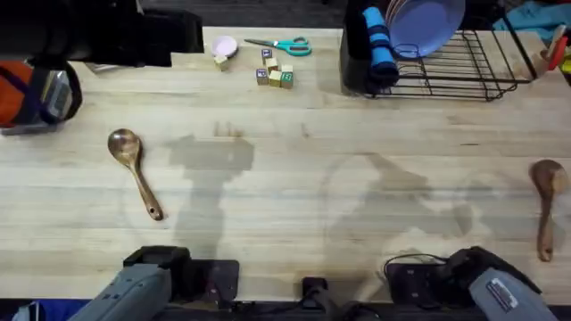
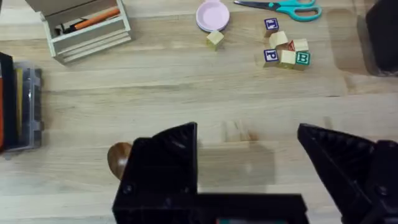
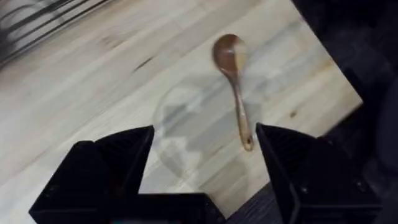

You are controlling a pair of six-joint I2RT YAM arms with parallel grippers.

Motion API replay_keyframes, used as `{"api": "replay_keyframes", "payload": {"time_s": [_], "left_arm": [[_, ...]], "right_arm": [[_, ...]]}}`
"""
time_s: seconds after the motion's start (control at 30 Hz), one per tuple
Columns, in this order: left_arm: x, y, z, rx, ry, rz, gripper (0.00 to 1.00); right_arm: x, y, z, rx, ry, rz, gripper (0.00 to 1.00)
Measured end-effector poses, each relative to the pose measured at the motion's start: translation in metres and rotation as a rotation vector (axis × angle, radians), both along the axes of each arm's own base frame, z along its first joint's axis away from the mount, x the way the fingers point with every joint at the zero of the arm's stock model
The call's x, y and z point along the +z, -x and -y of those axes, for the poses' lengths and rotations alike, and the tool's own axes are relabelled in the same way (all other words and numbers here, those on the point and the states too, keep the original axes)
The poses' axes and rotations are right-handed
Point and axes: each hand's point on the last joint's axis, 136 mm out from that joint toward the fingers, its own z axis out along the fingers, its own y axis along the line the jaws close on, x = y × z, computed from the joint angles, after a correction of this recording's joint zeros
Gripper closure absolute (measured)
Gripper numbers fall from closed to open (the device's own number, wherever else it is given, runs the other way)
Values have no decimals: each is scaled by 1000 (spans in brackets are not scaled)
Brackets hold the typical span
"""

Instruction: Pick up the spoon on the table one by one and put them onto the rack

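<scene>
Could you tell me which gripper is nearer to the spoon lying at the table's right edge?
The right. The right gripper is open with that spoon just ahead of it. The left gripper is open over the table's left half, by the other spoon.

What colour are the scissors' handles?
Teal. The scissors show best in the left wrist view.

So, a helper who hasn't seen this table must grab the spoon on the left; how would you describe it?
On the wooden table, look at the left half. The brown wooden spoon lies alone there, bowl away from the arms. The other spoon lies at the right edge.
</scene>
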Motion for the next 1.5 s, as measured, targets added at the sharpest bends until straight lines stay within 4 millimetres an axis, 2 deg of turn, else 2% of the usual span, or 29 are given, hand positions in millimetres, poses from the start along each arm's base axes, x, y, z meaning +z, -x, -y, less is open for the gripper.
{"api": "replay_keyframes", "payload": {"time_s": [0.17, 0.2, 0.23, 0.4, 0.67, 1.07, 1.23, 1.5], "left_arm": [[0, 0, 0, 0, 0, 0, 7], [0, 0, 0, 0, 0, 0, 7], [0, 0, 0, 0, 0, 0, 8], [0, 0, 0, 0, 0, 0, 8], [0, 0, 0, 0, 0, 0, 7], [0, 0, 0, 0, 0, 0, 8], [0, 0, 0, 0, 0, 0, 7], [0, 0, 0, 0, 0, 0, 7]], "right_arm": [[-1, 17, 17, -123, -5, 3, 6], [-5, 26, 26, -184, -18, -11, 6], [-27, 34, 57, -302, -89, -76, 7], [-49, 30, 71, -328, -177, -119, 6], [-75, 20, 85, -321, -251, -181, 5], [-104, 23, 102, -333, -325, -259, 5], [-110, 22, 103, -280, -327, -297, 5], [-108, 18, 111, -252, -293, -288, 5]]}}
